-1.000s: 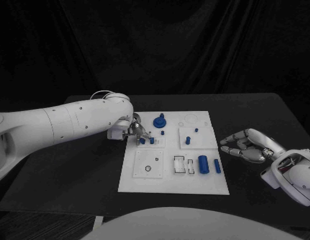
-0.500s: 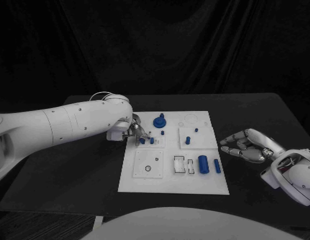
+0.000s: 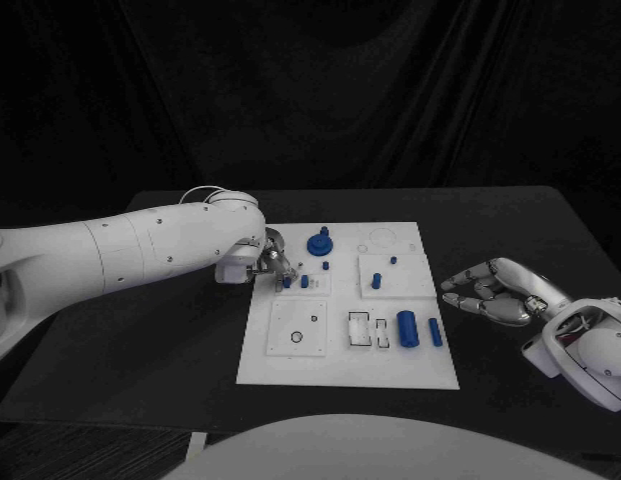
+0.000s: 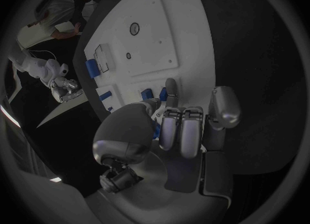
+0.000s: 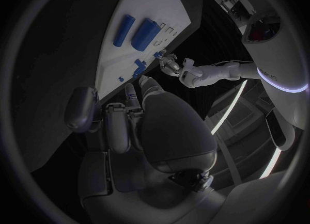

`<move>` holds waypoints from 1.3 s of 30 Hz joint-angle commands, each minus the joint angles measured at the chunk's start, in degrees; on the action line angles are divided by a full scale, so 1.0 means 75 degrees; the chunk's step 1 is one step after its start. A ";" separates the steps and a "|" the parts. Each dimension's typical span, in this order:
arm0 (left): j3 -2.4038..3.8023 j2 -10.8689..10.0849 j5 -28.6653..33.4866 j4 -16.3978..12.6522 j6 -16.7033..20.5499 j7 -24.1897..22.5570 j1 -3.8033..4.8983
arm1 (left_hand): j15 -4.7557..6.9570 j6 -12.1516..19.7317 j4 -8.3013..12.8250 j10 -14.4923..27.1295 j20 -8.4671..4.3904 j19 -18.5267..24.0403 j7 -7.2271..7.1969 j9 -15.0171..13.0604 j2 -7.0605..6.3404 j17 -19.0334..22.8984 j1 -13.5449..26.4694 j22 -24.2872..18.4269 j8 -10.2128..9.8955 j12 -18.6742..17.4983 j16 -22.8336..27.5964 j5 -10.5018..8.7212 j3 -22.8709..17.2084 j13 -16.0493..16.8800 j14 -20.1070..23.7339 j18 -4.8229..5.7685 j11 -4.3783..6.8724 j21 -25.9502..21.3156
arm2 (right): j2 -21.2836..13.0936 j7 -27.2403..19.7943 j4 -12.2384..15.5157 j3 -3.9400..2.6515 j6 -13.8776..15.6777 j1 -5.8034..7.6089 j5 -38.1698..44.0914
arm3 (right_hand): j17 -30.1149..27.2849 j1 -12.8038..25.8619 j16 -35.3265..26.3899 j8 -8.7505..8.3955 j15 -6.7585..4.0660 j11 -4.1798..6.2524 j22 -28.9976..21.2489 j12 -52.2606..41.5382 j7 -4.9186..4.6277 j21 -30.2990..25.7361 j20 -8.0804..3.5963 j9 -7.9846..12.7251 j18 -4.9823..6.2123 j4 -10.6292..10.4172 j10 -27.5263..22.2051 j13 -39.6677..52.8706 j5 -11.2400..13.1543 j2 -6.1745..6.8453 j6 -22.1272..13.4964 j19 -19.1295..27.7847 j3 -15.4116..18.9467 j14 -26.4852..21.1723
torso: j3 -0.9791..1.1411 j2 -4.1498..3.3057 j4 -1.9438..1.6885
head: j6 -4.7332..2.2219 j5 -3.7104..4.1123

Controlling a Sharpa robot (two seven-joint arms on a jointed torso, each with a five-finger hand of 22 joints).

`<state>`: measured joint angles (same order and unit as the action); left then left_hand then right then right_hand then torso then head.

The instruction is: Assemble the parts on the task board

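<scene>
Where dark curtains hang, black table (image 3: 152,340) bears task board (image 3: 332,370).

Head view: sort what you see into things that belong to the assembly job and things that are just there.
Belongs to the job:
task board
blue knob part
two blue cylinders
small blue pegs
left hand, fingers at the small blue parts on the board's left side

Just there:
black table
right hand, off the board, holding nothing

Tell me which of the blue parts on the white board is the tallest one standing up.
The blue knob-topped part at the far middle of the white task board; it rises above the short pegs, and the two cylinders lie flat.
</scene>
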<state>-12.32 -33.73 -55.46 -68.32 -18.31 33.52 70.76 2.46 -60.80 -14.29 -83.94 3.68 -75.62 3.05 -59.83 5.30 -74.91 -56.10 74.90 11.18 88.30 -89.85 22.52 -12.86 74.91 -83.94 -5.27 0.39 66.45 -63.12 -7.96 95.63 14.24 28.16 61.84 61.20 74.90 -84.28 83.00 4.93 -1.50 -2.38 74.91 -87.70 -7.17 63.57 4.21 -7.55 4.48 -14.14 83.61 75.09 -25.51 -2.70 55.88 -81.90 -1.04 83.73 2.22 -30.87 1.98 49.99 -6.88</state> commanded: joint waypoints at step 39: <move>-0.0001 -0.0744 -0.4157 -0.0715 0.5111 -0.6384 0.0693 | -0.0032 0.1898 0.0117 0.5286 0.0449 0.0714 -0.0094 0.2122 -0.1053 0.1012 -0.3978 0.0951 -0.1008 -0.8540 0.2249 -0.2457 0.0942 -0.5075 0.1888 -0.0079 -0.0062 -0.0624 | -0.0035 0.0190 -0.0031 -0.0003 -0.0064 -0.0021 0.0006 | 0.1030 -0.0050 -0.0058 -0.0042 -0.0030 -0.0001 0.1106 0.0050 -0.0003 -0.0067 0.0014 0.0013 0.0086 -0.0051 0.0530 0.1650 -0.0031 -0.0004 0.0039 0.0045 -0.0071 0.0549 | -0.0007 -0.0014 -0.0001 | 0.0001 0.0135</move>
<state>-12.31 -39.56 -70.29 -73.58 12.64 -3.84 76.45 1.55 -46.92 -13.19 -44.79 7.15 -70.25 2.90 -44.72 -2.78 -67.75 -85.37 74.90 3.81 25.78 -73.40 3.86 -5.40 38.18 -69.97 -5.27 -0.69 61.99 -63.34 -7.34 95.33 14.23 27.87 61.82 61.19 74.90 -84.30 82.79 4.93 -1.48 -2.48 74.94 -86.80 -7.16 63.36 4.21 -7.52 4.48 -14.46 83.51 82.02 -25.51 -2.72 55.88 -81.90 -1.36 83.72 2.20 -30.96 1.99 49.99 -5.88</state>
